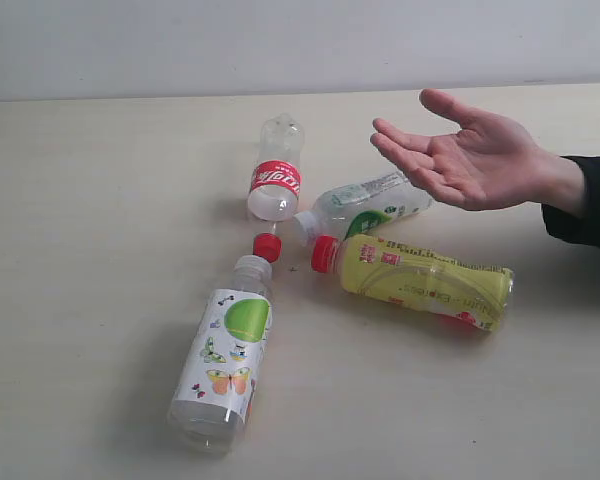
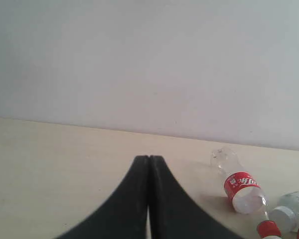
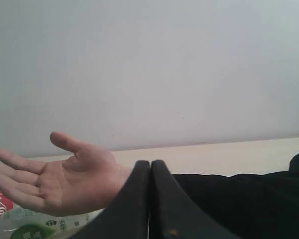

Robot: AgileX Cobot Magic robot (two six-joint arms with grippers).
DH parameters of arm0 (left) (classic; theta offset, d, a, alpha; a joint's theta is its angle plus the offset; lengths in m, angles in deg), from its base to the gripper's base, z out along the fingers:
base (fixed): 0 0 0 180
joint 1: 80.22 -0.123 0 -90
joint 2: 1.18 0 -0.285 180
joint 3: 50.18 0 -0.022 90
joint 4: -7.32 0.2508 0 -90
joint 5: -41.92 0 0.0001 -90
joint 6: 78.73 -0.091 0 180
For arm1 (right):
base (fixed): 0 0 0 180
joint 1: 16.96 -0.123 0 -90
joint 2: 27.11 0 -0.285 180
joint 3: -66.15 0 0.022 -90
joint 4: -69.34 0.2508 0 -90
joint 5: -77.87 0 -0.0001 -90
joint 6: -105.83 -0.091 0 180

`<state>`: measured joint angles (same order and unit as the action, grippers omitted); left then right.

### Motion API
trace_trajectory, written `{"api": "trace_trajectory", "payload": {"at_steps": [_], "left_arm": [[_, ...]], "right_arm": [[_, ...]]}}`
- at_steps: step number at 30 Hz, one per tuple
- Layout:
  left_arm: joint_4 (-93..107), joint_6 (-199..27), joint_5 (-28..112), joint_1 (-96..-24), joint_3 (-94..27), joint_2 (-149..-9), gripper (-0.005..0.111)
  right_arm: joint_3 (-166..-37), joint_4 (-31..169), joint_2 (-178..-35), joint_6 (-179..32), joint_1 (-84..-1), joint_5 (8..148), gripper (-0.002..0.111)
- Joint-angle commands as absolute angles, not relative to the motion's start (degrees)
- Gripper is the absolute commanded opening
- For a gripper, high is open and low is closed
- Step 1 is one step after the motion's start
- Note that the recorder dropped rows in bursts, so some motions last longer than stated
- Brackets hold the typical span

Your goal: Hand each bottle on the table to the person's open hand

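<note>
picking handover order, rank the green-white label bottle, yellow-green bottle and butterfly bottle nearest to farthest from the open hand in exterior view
1. green-white label bottle, just beside the open hand
2. yellow-green bottle, below the hand in view
3. butterfly bottle, lower left

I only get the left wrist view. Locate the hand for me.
Observer: The hand is open, palm up, at the exterior view's right, above the table.
Operator: Name the bottles I can't make out.
Observer: A yellow bottle and a butterfly bottle, both lying down.
Operator: Report the other arm.
Observer: The right gripper is shut and empty.
</note>
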<state>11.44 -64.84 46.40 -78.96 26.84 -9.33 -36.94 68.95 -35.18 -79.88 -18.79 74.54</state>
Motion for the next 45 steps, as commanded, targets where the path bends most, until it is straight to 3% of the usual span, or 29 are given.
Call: {"api": "trace_trajectory", "payload": {"at_steps": [1, 8, 15, 19, 25, 30, 36, 40, 45], "left_arm": [[11.61, -64.89, 46.34, -79.09, 27.04, -8.97, 0.0], [11.61, -64.89, 46.34, -79.09, 27.04, -8.97, 0.0], [11.61, -64.89, 46.34, -79.09, 27.04, -8.97, 0.0], [11.61, -64.89, 46.34, -79.09, 27.04, -8.97, 0.0], [11.61, -64.89, 46.34, -79.09, 27.04, -8.97, 0.0], [11.61, -64.89, 46.34, -79.09, 27.04, -8.97, 0.0], [11.61, -64.89, 46.34, -79.09, 27.04, -8.97, 0.0], [11.61, -64.89, 46.34, -79.09, 27.04, -8.97, 0.0], [11.61, -64.89, 46.34, -79.09, 27.04, -8.97, 0.0]], "right_arm": [[-36.63, 68.89, -34.9, -79.85, -18.48, 76.48, 0.0], [-36.63, 68.89, -34.9, -79.85, -18.48, 84.73, 0.0], [-36.63, 69.34, -34.9, -80.35, -18.48, 83.06, 0.0], [-36.63, 76.71, -34.9, -91.07, -18.48, 80.08, 0.0], [-38.82, 78.61, -34.9, -96.54, -18.48, 89.31, 0.0], [-56.08, 74.56, -41.82, -93.44, -18.6, 73.9, 0.0], [-75.37, 97.69, -60.97, -54.31, -24.55, 42.76, 0.0], [-80.55, 106.91, -76.11, -44.4, -25.0, 22.55, 0.0], [-80.55, 106.85, -86.07, -41.76, -31.62, 17.17, 0.0]]}}
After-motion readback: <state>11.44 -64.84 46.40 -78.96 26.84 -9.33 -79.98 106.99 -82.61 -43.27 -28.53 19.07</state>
